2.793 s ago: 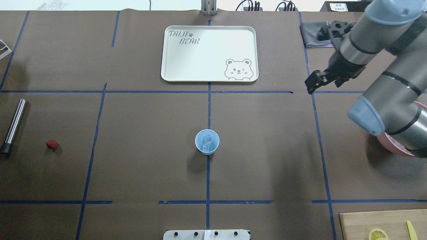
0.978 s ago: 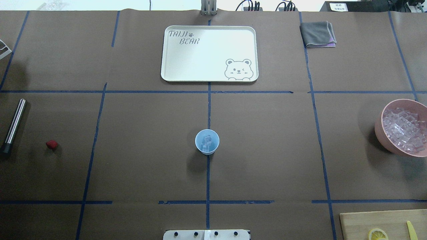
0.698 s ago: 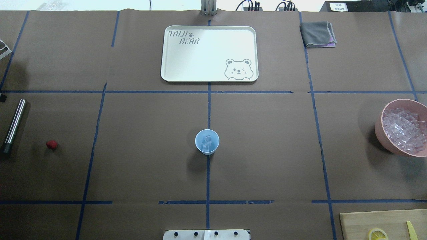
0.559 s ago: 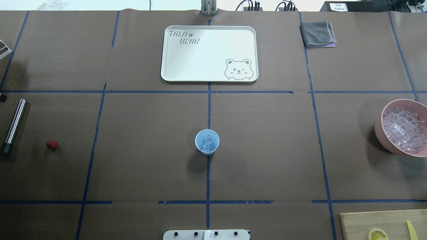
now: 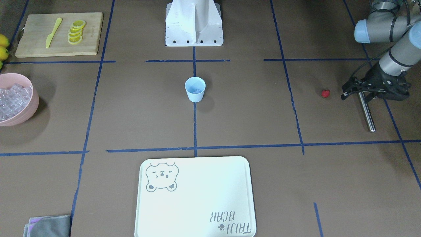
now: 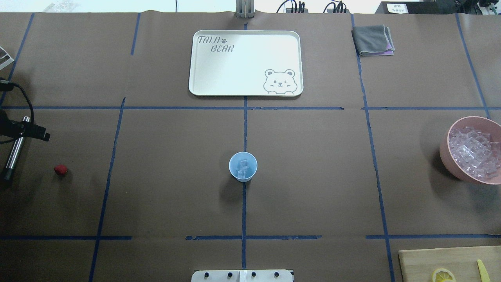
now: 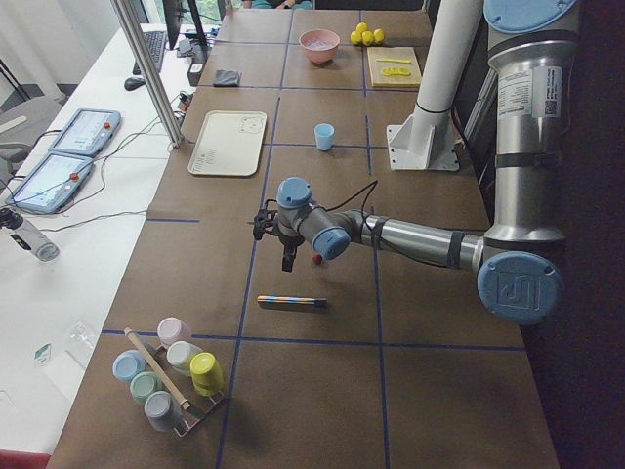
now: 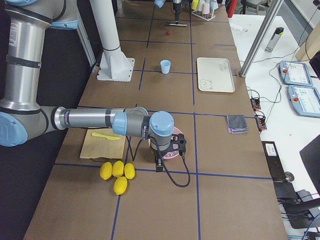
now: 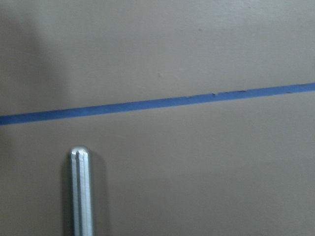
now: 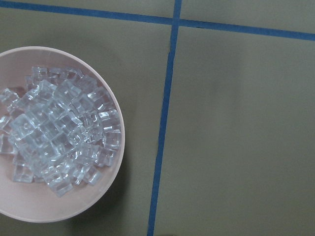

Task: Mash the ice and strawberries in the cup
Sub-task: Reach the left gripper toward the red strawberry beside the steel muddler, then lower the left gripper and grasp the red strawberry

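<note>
The light-blue cup (image 6: 243, 166) stands upright at the table's middle with a few clear ice cubes (image 6: 243, 165) in it; it also shows in the front view (image 5: 195, 89). The small red strawberry (image 6: 60, 169) lies on the table at the far left, also seen in the front view (image 5: 325, 93). My left gripper (image 5: 360, 90) hovers over the far end of a metal rod (image 6: 15, 150), beside the strawberry, and looks open and empty. My right gripper (image 8: 167, 150) hangs over the pink bowl (image 10: 115, 142) of ice (image 10: 59, 137); it is open.
A white bear tray (image 6: 245, 62) lies at the back centre and a grey cloth (image 6: 372, 40) at the back right. A cutting board (image 5: 59, 34) holds lemon slices (image 5: 75, 31) and a yellow knife (image 5: 52, 33). Whole lemons (image 8: 117, 175) lie near the board.
The right arm left the overhead view, which uncovered the pink bowl. The left gripper came in from the left edge and now sits over the rod's far end.
</note>
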Controlling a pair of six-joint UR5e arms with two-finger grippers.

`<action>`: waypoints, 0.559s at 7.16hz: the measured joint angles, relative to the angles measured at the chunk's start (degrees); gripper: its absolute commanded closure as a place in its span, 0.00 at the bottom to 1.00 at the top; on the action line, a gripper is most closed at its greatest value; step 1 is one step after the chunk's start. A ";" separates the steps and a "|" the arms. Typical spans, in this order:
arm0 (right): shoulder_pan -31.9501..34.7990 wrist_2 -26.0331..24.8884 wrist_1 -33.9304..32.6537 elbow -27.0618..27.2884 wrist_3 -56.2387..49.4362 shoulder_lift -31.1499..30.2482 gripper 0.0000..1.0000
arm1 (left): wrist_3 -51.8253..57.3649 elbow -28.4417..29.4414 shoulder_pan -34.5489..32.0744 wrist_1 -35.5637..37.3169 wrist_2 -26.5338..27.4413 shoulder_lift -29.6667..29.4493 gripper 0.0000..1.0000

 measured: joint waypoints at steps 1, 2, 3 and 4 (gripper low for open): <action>0.00 -0.06 0.04 -0.06 -0.16 -0.12 0.01 | -2.46 -1.03 2.87 -0.12 2.07 0.58 0.00; 0.00 -0.12 0.06 -0.09 -0.23 -0.22 0.01 | -3.98 -1.38 5.18 -0.25 3.87 0.91 0.00; 0.00 -0.14 0.07 -0.14 -0.26 -0.29 0.01 | -5.01 -1.46 6.92 -0.33 4.77 1.11 0.00; 0.00 -0.15 0.07 -0.18 -0.27 -0.32 0.01 | -5.51 -1.40 8.08 -0.37 5.12 1.18 0.00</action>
